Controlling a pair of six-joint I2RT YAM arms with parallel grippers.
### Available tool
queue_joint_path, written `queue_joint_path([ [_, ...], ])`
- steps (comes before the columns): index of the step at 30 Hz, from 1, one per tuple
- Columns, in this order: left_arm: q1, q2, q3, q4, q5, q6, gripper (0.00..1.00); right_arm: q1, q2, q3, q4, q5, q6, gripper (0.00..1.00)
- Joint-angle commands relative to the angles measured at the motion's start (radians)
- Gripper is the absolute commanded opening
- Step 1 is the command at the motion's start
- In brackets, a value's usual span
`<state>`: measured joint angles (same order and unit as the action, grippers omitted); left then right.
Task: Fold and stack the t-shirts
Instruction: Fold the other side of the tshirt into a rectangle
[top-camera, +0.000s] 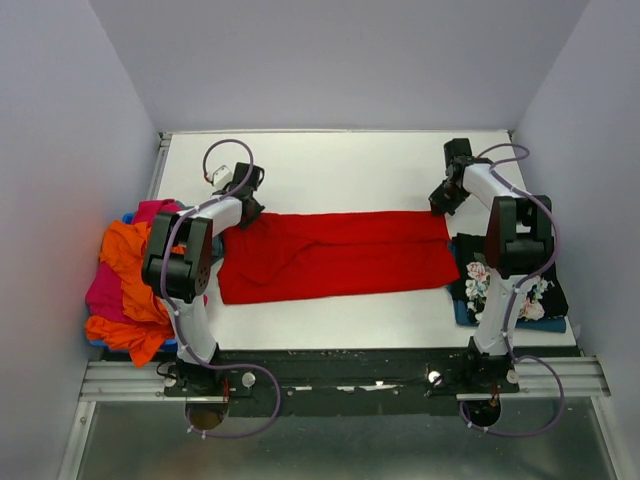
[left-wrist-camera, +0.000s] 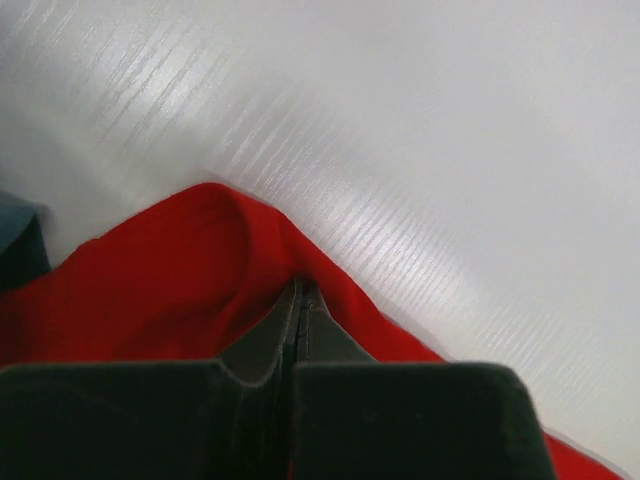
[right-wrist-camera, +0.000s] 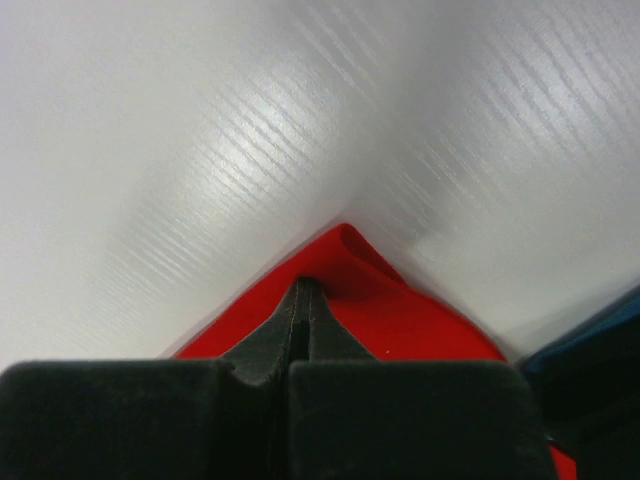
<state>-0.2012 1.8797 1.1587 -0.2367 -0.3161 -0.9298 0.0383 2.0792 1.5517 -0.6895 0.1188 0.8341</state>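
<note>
A white surface (top-camera: 340, 165) walled by pale grey panels carries a red t-shirt (top-camera: 335, 255), which lies as a long band across its middle. The jaws of the left arm (top-camera: 185, 255) are pressed together on the band's far left corner, pinching a fold of red cloth. The jaws of the right arm (top-camera: 510, 235) pinch its far right corner likewise. An orange and magenta pile (top-camera: 125, 265) sits at the left edge. A black floral tee (top-camera: 500, 290) lies at the right.
</note>
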Motion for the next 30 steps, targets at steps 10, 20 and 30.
queue_joint_path([
  [10, 0.011, 0.209, 0.284, -0.17, 0.009, 0.043, 0.0, -0.067, 0.123, 0.183, -0.133, 0.041, 0.002, 0.01],
  [20, 0.02, 0.318, 0.463, -0.202, 0.029, 0.055, 0.0, -0.103, 0.257, 0.387, -0.174, -0.019, -0.055, 0.01],
  [30, 0.025, 0.404, 0.568, -0.171, 0.092, 0.025, 0.0, -0.147, 0.407, 0.694, -0.243, -0.113, -0.137, 0.02],
])
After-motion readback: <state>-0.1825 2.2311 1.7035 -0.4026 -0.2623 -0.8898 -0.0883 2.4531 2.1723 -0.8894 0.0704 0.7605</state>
